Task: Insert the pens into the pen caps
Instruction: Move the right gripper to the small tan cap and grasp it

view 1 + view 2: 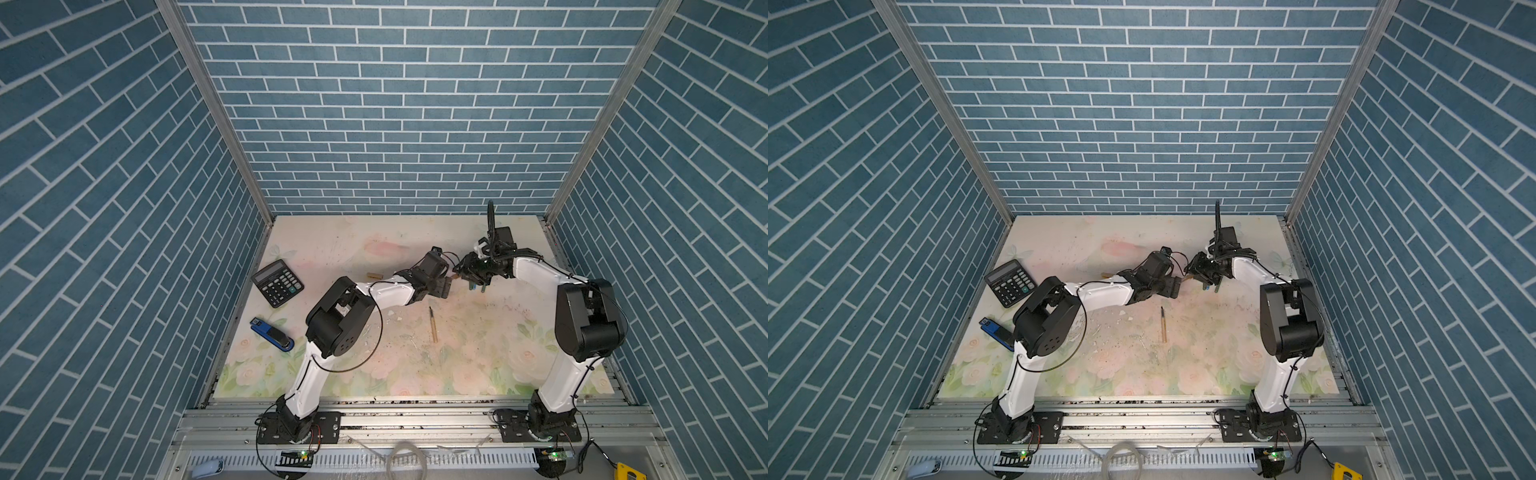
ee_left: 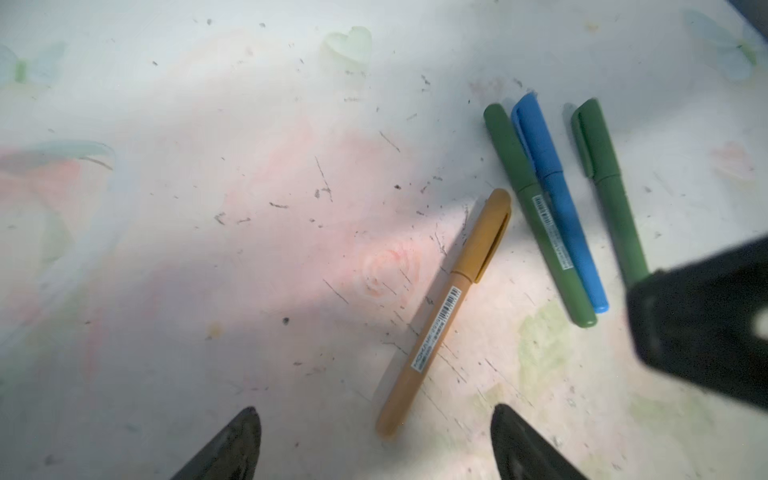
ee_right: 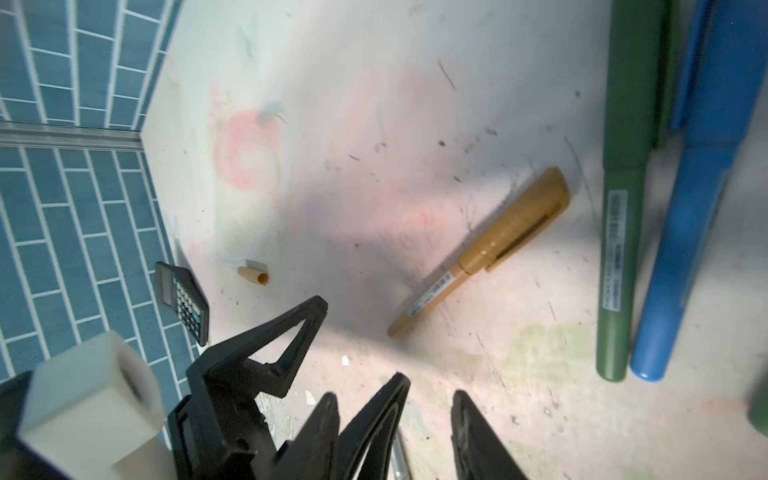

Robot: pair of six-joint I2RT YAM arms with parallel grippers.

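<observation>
My left gripper (image 2: 374,411) hangs low over the flowered mat (image 1: 332,249) with its fingers spread wide and nothing between them. A tan capped pen (image 2: 446,307) lies flat on the mat just under the gap. My right gripper (image 3: 430,384) faces it from the other side, the two almost meeting near the middle of the mat in both top views. Its fingers stand only partly apart; bare mat shows between the tips, and I see nothing pinched there. Just beyond the tan capped pen lie a green pen (image 2: 540,216) and a blue pen (image 2: 561,208), side by side and touching, both with caps on. A second green pen (image 2: 609,187), also capped, lies a little apart from them, its lower end hidden behind my right gripper. A bare tan pen (image 1: 432,325) lies alone nearer the front edge, its dark tip pointing toward the back wall. A loose tan cap (image 1: 374,275) lies on its side between the calculator (image 1: 277,282) and my left gripper. A blue stapler (image 1: 272,334) lies near the left edge, in front of the calculator.
</observation>
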